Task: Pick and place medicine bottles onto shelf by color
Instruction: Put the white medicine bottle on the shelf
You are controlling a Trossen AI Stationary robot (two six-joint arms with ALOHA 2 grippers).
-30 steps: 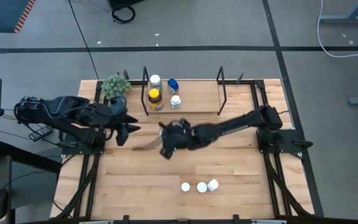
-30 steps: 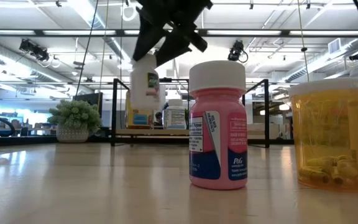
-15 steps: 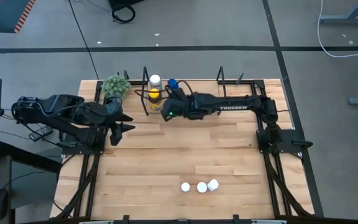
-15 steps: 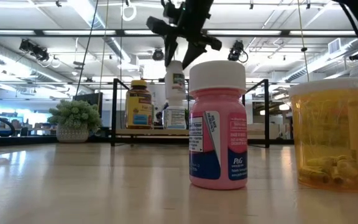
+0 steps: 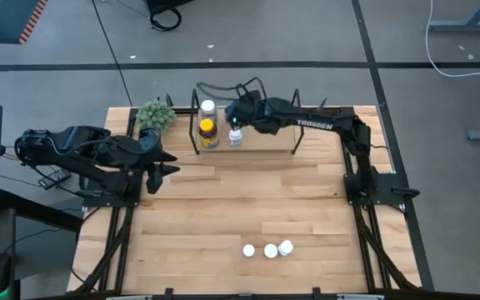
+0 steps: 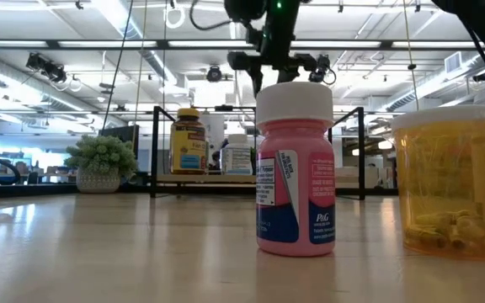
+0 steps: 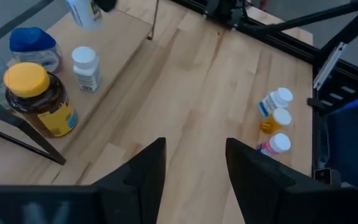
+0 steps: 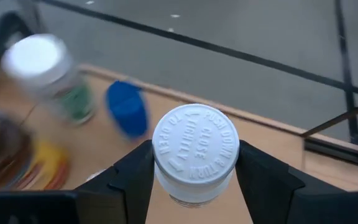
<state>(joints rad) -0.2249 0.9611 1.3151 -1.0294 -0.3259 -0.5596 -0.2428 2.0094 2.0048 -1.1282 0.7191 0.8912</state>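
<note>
Shelf (image 5: 265,133), far side: amber bottle (image 5: 208,133), small white bottle (image 5: 236,137), blue bottle (image 8: 127,109) and another white bottle (image 5: 207,108) standing.

Right gripper (image 8: 194,168) is pinching a white-capped bottle (image 8: 195,148) over the shelf.

Left gripper (image 7: 194,165) is waiting left, fingers spread.

Three bottles (image 5: 267,249) are remaining near.

The left gripper (image 7: 194,168) is seen with its two dark fingers spread apart and nothing between them, above the bare wooden table (image 7: 191,93). On the light shelf (image 7: 114,53), an amber bottle with a yellow cap (image 7: 39,99), a blue-capped bottle (image 7: 33,46) and a small white bottle (image 7: 86,68) are grouped near one end, just beside a black wire upright (image 7: 23,140), while another white bottle (image 7: 82,12) is held above the board. Three small white-capped bottles (image 7: 275,121) are clustered near the table's near edge.
</note>
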